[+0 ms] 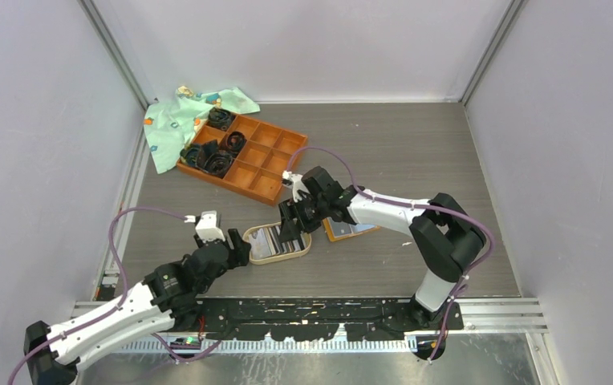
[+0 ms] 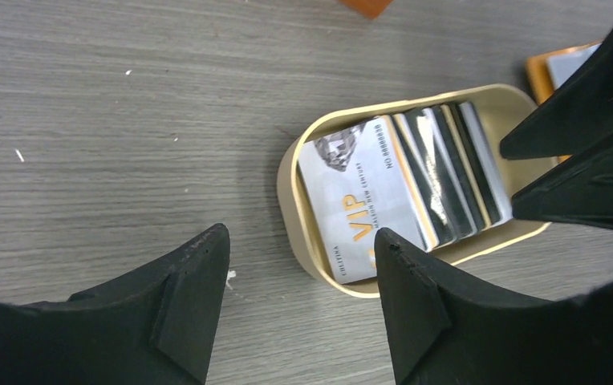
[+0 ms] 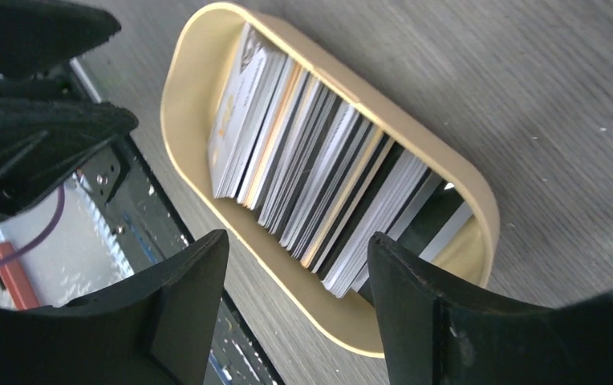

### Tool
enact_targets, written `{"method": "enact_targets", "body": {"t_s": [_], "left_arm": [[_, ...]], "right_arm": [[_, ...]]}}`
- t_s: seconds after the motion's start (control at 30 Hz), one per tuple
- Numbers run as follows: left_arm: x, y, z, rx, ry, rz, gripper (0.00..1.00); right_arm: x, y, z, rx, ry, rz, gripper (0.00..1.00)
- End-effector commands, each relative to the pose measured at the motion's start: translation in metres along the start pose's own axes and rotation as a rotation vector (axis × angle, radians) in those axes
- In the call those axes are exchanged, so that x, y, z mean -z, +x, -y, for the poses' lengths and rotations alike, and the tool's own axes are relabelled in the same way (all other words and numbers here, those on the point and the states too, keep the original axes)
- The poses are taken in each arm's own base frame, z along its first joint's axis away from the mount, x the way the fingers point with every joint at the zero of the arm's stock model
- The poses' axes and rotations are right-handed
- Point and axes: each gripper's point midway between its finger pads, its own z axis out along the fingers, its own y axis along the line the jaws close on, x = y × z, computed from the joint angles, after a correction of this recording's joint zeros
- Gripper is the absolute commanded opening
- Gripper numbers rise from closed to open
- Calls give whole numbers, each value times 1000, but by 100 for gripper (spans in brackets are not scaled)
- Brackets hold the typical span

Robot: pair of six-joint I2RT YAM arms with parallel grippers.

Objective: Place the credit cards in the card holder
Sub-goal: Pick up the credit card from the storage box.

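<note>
The credit cards (image 1: 271,241) stand as a leaning stack in an oval tan-rimmed dish (image 1: 276,261). The front card is white with orange "VIP" lettering (image 2: 363,204); the stack also shows in the right wrist view (image 3: 319,184). The orange card holder (image 1: 351,231) lies flat just right of the dish, partly under the right arm; its corner shows in the left wrist view (image 2: 537,74). My left gripper (image 1: 239,245) is open and empty at the dish's left end (image 2: 303,241). My right gripper (image 1: 290,231) is open and empty above the dish's right part, over the cards and the far rim.
A large orange-brown compartment tray (image 1: 261,167) with black cables (image 1: 219,156) sits at the back left, beside a mint patterned cloth (image 1: 179,120). The black base rail (image 1: 311,313) runs along the table's near edge. The two grippers are close together over the dish.
</note>
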Motion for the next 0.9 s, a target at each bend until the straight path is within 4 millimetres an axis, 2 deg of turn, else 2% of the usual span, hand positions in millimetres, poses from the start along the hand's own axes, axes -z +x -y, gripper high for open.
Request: {"method": "enact_targets", "body": {"t_s": [0.0,0.13,0.37,0.87], "left_arm": [[-4,-13,8,43,-16,34,66],[-8,-9,11,48,-8,23,62],[-10,-3,17,82,31,18,55],[-17,8,25,69,45,-28,50]], "right_arm": [[-2,-30,6,-56,92,111,69],[-7,-28,15,-109,153,106,69],[-15,-22,14,-159,144,81,68],[-13,-25,-24,-190,-57,70,60]]}}
